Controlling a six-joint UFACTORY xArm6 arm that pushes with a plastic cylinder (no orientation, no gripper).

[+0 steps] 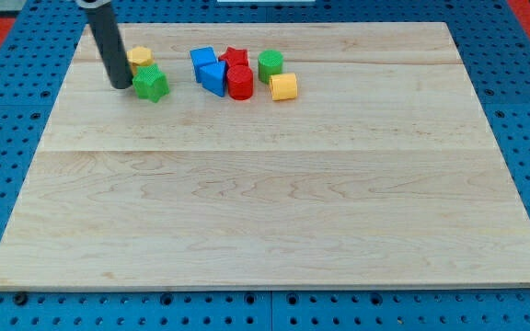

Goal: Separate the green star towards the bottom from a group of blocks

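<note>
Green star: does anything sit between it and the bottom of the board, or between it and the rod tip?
Nothing visible. My tip sits just at the view's left of the green star, with no block between. The board below the star holds no blocks. A yellow block lies above it.
</note>
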